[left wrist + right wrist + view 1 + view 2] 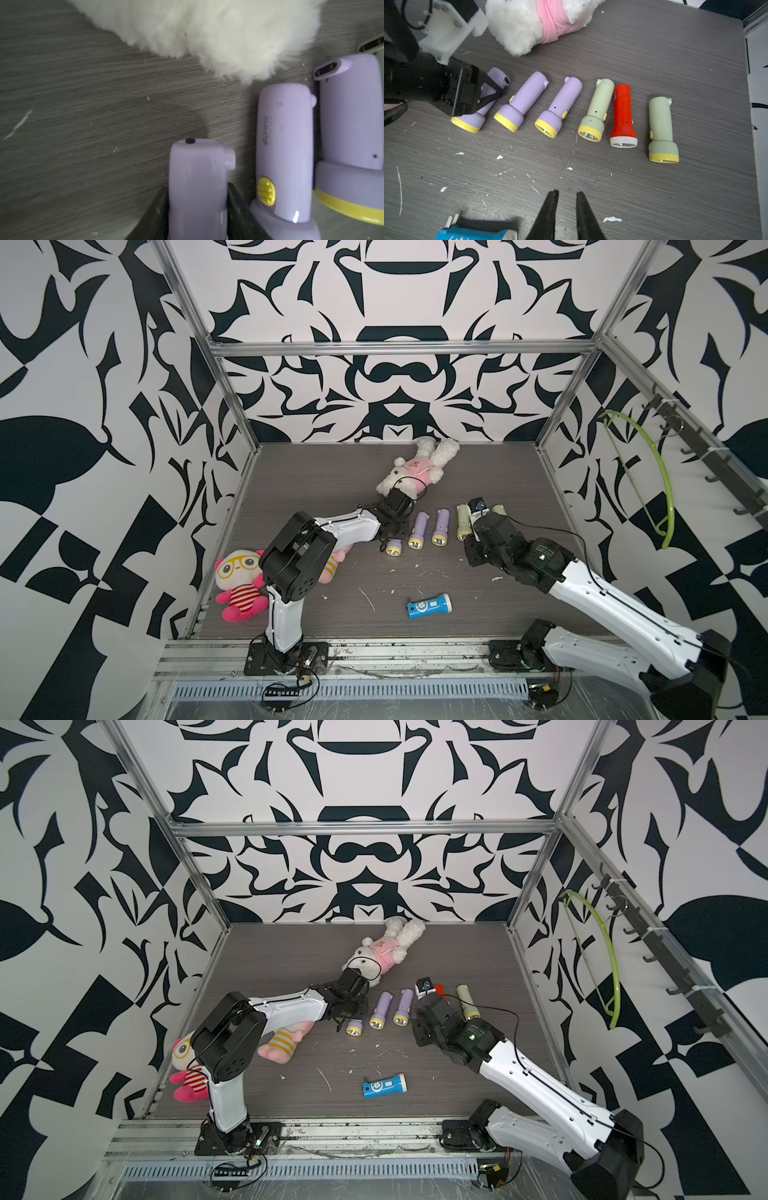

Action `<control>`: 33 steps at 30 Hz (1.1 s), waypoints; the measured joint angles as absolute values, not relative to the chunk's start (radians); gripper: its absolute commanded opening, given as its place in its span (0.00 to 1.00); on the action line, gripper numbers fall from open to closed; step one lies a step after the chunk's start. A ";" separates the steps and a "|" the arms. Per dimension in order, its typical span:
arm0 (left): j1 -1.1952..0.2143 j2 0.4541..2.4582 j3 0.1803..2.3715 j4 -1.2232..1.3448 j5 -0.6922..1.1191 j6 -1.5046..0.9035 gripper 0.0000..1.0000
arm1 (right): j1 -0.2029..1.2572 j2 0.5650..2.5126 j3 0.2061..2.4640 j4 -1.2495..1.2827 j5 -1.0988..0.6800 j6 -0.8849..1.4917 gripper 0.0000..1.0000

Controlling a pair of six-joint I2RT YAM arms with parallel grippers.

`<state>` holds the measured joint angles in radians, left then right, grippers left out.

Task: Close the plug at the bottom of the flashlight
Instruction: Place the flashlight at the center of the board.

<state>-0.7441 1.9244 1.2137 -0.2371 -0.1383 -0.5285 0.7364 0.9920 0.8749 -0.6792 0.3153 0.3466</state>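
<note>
A row of flashlights lies across the table. At its left end is a purple flashlight (197, 166) (467, 122) with a yellow rim. My left gripper (197, 185) (390, 540) is shut on its body, one jaw pressed to each side. Its bottom end shows a small dark port (507, 80) and a side lug (229, 160). A blue flashlight (430, 605) (384, 1085) lies alone near the front, and its plug prongs (453, 220) stick out. My right gripper (567, 193) hovers over the bare table between the row and the blue flashlight. Its jaws are slightly apart and hold nothing.
Two more purple flashlights (521, 104) (558, 108), two pale green ones (596, 112) (662, 128) and a red one (623, 116) fill the row. A white plush rabbit (419, 468) lies just behind it. A plush doll with glasses (237, 585) sits front left. A green hanger (660, 481) hangs on the right wall.
</note>
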 measured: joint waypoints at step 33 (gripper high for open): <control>-0.730 1.405 0.955 -0.193 0.112 -0.455 0.62 | 0.840 1.031 0.822 -0.712 0.109 0.382 0.11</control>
